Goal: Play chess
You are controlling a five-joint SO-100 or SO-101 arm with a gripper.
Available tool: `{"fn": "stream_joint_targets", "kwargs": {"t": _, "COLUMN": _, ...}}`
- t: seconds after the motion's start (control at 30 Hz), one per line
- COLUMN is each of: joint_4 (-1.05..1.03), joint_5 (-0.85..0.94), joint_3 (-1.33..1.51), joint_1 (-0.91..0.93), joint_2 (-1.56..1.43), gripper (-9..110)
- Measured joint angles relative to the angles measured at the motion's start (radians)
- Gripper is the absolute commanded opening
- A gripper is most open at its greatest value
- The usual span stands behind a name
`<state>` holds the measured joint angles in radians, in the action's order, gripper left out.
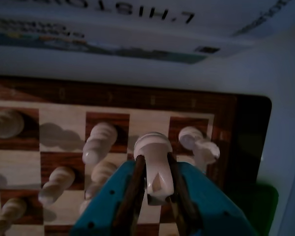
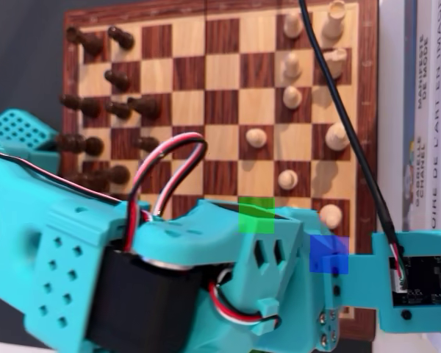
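Observation:
In the wrist view my gripper (image 1: 156,164) is shut on a white chess piece (image 1: 155,162), its dark fingers (image 1: 136,184) pressed against both sides of the piece's body. The piece hangs over the near right part of the wooden chessboard (image 1: 113,93). Other white pieces stand around it: one to the left (image 1: 99,142) and one to the right (image 1: 199,142). In the overhead view the teal arm (image 2: 206,279) covers the lower part of the chessboard (image 2: 206,73) and hides the jaws and the held piece. There the white pieces (image 2: 336,136) stand on the right and the dark pieces (image 2: 117,110) on the left.
Books (image 2: 419,110) lie along the board's right edge in the overhead view and show as printed covers (image 1: 113,29) beyond the board in the wrist view. A black cable (image 2: 345,118) runs across the white pieces to the wrist camera board (image 2: 422,279).

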<state>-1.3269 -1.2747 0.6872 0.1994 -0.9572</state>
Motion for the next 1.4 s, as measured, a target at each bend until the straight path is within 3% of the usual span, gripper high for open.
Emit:
{"fn": "stream_joint_targets", "kwargs": {"t": 0.2, "joint_4": -0.026, "joint_5": 0.0, "joint_3": 0.017, "joint_1": 0.0, "joint_2": -0.048, "gripper": 6}}
{"fn": "stream_joint_targets", "kwargs": {"t": 0.83, "joint_4": -0.025, "joint_5": -0.002, "joint_3": 0.469, "joint_1": 0.003, "joint_2": -0.451, "gripper": 6}}
{"fn": "stream_joint_targets", "kwargs": {"t": 1.4, "joint_4": -0.025, "joint_5": -0.002, "joint_3": 0.707, "joint_1": -0.011, "joint_2": -0.572, "gripper": 6}}
